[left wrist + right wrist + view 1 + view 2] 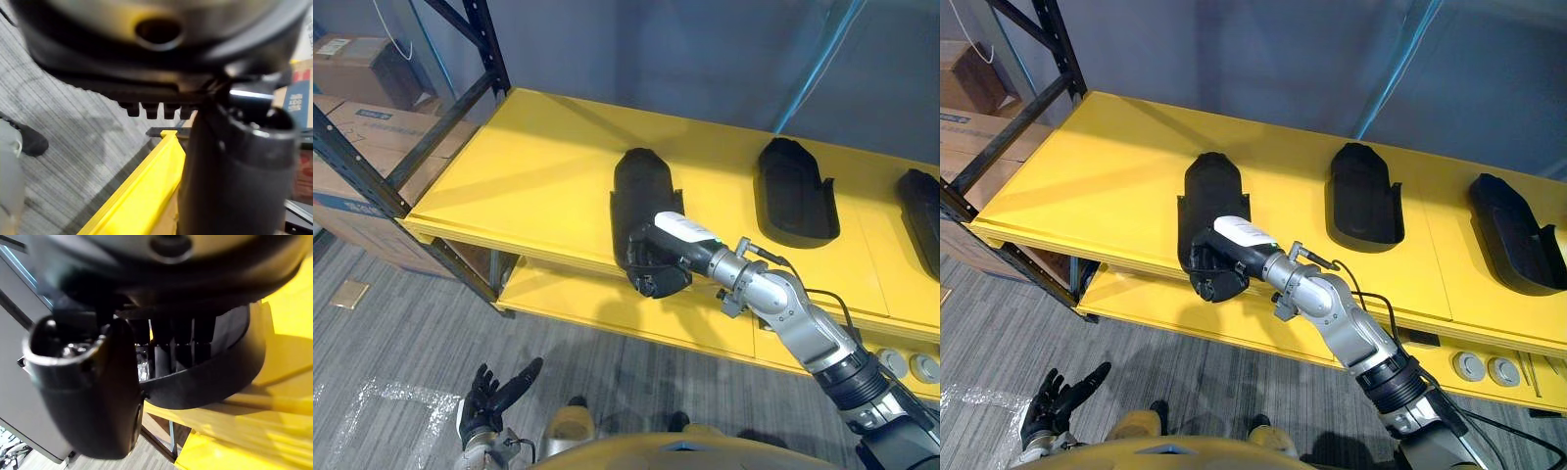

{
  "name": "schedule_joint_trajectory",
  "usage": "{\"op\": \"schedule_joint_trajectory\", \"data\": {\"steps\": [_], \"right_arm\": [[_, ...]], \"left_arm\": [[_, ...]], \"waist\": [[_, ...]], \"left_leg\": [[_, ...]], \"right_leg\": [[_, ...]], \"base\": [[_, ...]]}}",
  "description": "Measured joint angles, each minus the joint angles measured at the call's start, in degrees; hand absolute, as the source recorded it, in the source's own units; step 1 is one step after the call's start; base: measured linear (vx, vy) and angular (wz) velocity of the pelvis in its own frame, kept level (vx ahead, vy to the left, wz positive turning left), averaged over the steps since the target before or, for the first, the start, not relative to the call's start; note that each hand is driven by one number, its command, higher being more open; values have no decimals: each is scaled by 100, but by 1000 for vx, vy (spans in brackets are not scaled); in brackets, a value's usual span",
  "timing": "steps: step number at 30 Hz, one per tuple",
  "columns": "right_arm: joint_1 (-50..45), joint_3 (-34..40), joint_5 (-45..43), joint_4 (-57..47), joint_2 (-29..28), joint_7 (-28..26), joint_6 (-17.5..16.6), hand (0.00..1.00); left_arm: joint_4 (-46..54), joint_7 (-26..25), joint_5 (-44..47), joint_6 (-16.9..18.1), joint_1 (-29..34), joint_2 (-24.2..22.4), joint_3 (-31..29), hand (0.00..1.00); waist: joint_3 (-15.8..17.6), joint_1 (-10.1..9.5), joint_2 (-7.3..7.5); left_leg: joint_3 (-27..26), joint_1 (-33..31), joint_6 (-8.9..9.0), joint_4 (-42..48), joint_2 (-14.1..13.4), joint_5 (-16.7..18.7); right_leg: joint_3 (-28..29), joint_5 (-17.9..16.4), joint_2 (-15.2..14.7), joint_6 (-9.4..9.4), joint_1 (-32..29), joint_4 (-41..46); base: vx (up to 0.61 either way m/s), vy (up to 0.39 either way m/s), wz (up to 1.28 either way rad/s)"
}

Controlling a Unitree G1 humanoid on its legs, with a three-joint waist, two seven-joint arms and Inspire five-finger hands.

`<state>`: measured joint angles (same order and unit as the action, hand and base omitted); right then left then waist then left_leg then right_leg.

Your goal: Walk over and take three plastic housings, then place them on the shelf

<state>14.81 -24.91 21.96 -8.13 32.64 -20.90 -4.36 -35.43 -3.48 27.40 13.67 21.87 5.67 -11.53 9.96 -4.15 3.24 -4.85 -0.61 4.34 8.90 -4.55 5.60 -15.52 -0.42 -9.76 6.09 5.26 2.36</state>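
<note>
The right hand (658,259) reaches to the front edge of the yellow shelf (529,176) and clasps the near end of the left housing (641,186). In the right wrist view its fingers (183,352) seem to hook inside the housing's rim, with the thumb outside the wall. This black housing lies lengthwise on the shelf, its near end at the edge. The middle housing (793,191) and the right housing (922,211) lie further along the same shelf, well apart. The left hand (489,397) hangs low over the grey floor (401,343), fingers loosely spread and holding nothing. Cardboard boxes (362,127) stand beyond the rack.
</note>
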Motion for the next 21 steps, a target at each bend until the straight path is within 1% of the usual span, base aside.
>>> {"op": "schedule_joint_trajectory", "data": {"steps": [1,8,14,21], "right_arm": [[3,-43,13,94,-5,4,-22,0],[13,-47,29,222,-184,158,-29,0],[83,-46,249,399,-193,367,-231,0],[247,17,266,695,-193,632,-266,0]], "left_arm": [[0,1,0,-3,1,-11,1,100],[0,28,0,-6,16,-12,1,100],[0,33,0,-8,14,-12,3,100],[0,42,0,-8,14,-11,22,100]], "waist": [[6,-30,-10],[17,-42,-26],[17,-45,-25],[16,-66,-24]], "left_leg": [[11,0,-1,4,2,-2],[35,0,0,1,8,-40],[36,2,0,-3,7,-57],[35,9,-5,-6,6,-66]], "right_leg": [[-2,-17,1,-27,-2,25],[-4,-30,7,-49,-1,52],[-4,-29,9,-47,-1,56],[-4,-24,12,-41,4,56]], "base": [[-22,-6,4],[-23,-6,1],[0,0,0],[0,0,0]]}}
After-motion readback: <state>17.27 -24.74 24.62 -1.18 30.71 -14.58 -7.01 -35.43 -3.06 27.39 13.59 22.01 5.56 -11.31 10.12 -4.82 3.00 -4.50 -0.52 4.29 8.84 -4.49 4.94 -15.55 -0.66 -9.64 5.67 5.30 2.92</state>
